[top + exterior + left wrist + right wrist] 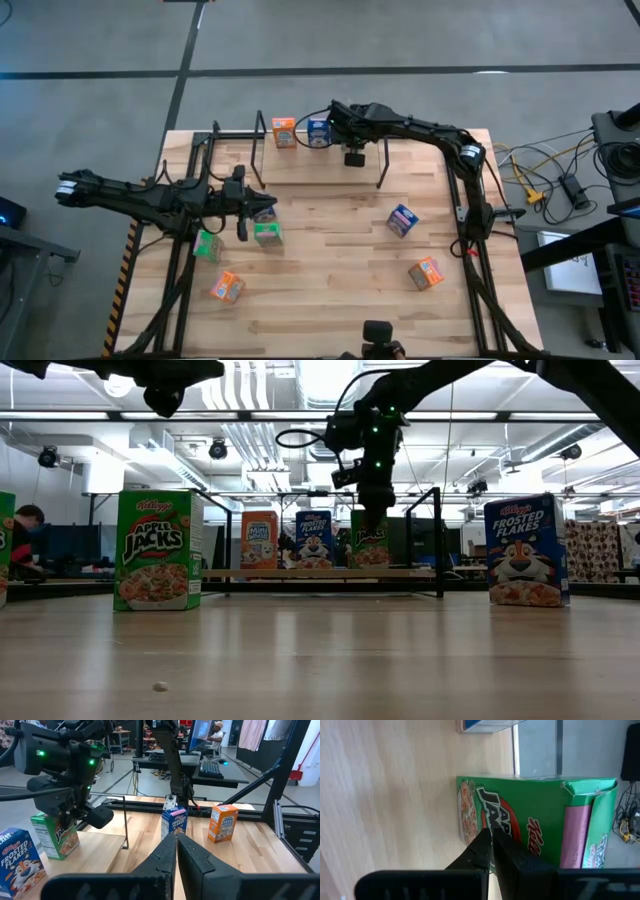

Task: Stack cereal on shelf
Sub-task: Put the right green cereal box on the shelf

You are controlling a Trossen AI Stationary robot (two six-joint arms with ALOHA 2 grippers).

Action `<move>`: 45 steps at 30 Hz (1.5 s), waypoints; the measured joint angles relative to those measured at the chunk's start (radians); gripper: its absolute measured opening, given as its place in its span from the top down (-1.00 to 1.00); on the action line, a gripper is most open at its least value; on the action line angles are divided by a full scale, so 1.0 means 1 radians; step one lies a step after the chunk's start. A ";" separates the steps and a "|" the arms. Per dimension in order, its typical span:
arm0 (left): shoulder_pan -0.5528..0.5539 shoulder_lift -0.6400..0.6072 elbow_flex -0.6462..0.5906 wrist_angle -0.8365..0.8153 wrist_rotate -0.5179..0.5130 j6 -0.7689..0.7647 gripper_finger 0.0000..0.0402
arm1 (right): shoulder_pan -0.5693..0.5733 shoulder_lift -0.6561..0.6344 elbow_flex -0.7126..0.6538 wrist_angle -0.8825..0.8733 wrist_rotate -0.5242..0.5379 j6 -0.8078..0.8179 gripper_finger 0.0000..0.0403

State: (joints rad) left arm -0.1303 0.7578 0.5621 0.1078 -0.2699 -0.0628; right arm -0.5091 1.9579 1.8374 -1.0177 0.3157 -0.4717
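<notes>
At 9 o'clock the left gripper [176, 837] waits, pinched shut and empty, while at 12 o'clock the right gripper [491, 834], also pinched shut and empty, sits right by the green box [540, 820] on the shelf [260, 128], so it looks placed, and the next move is to back away gently.

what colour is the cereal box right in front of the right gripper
Green, an Apple Jacks box, clearest in the right wrist view.

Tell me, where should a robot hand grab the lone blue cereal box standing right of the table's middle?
Probably the upper part, coming straight down from above. The blue box stands upright with nothing touching it, so its top is free. It sits turned at an angle, so the grip would likely need twisting to close on its two broad faces.
</notes>
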 joint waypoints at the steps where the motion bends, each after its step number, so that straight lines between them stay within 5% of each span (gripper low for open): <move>1: 0.000 0.000 0.000 0.000 0.000 0.000 1.00 | 0.000 0.000 0.000 0.002 -0.001 0.000 0.96; 33: 0.000 0.000 0.000 0.000 0.000 0.000 1.00 | 0.002 0.000 -0.005 -0.026 0.033 0.000 0.96; 45: 0.000 0.000 0.000 -0.001 0.000 0.000 1.00 | 0.014 0.000 -0.005 -0.020 -0.086 0.053 0.96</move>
State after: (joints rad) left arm -0.1304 0.7578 0.5621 0.1070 -0.2696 -0.0627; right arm -0.4946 1.9579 1.8324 -1.0374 0.2294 -0.4186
